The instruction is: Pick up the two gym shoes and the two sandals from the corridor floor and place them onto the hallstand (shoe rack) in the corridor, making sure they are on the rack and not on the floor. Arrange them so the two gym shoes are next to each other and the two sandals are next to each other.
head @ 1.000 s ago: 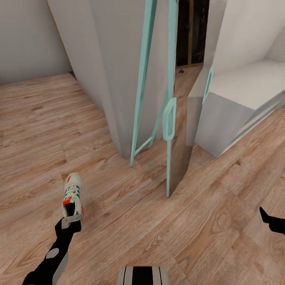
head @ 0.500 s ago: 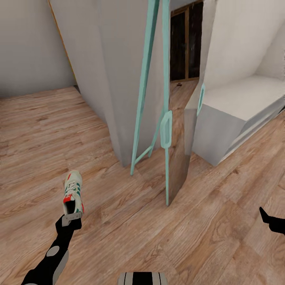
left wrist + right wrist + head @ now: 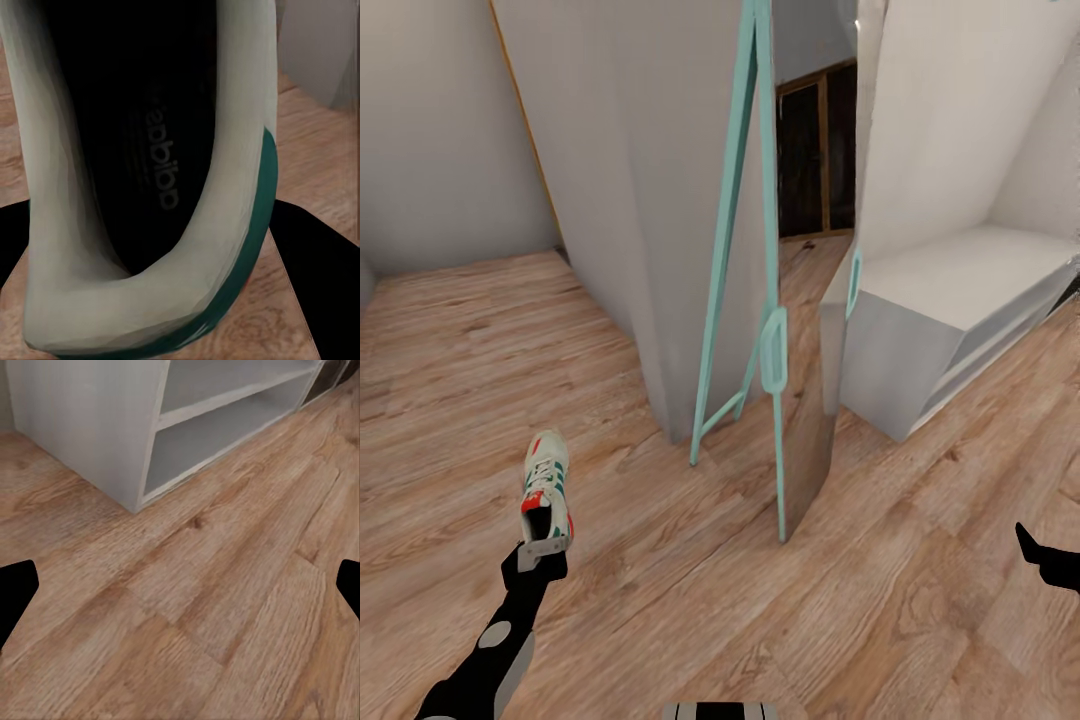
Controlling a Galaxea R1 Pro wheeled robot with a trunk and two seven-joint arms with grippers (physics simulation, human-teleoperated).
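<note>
Left gripper (image 3: 536, 556) is carrying one gym shoe (image 3: 546, 490) above the corridor floor (image 3: 920, 600); the hallstand (image 3: 950, 300) is standing off to the right.

In the head view, the left gripper's fingers are pinching the shoe by its heel rim, toe pointing away from the robot; the left wrist view is looking straight into the shoe's dark opening (image 3: 150, 135), with a black finger (image 3: 307, 262) showing at either side of the heel. The right gripper (image 3: 180, 585) is hanging spread wide over bare planks, holding nothing, its fingertips at the edges of the right wrist view, facing the hallstand's end panel and two open shelves (image 3: 217, 431). A teal-framed mirror (image 3: 770, 300) is leaning between a grey wall corner and the hallstand's near end, its foot resting on the floor. Open plank floor is stretching around the mirror's foot and along the hallstand's front edge.
</note>
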